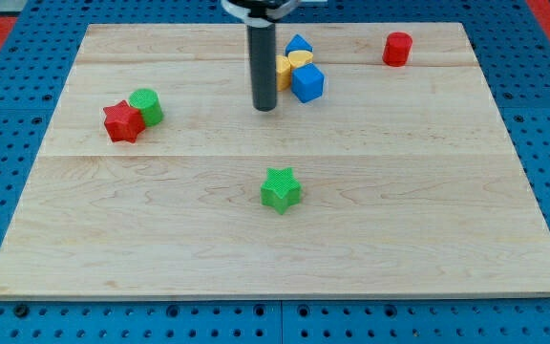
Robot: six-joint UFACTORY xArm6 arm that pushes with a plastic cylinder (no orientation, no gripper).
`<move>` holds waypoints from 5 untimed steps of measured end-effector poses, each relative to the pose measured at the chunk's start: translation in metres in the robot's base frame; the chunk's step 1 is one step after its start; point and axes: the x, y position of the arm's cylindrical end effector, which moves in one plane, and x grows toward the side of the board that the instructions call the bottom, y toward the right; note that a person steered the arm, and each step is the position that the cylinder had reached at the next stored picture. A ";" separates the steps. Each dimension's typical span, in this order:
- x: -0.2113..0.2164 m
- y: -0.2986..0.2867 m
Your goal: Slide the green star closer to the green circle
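The green star lies near the middle of the wooden board, toward the view's bottom. The green circle sits at the view's left, touching a red star on its lower left. My tip is the lower end of a dark upright rod above the green star, well apart from it, toward the view's top. The tip stands just left of a cluster of blue and yellow blocks. It is far to the right of the green circle.
A blue cube, a yellow block and a blue block bunch together at the view's top centre. A red cylinder-like block sits at the top right. The board lies on a blue pegboard.
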 end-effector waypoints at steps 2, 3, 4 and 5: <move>0.005 0.074; 0.016 0.097; 0.041 0.103; 0.061 0.105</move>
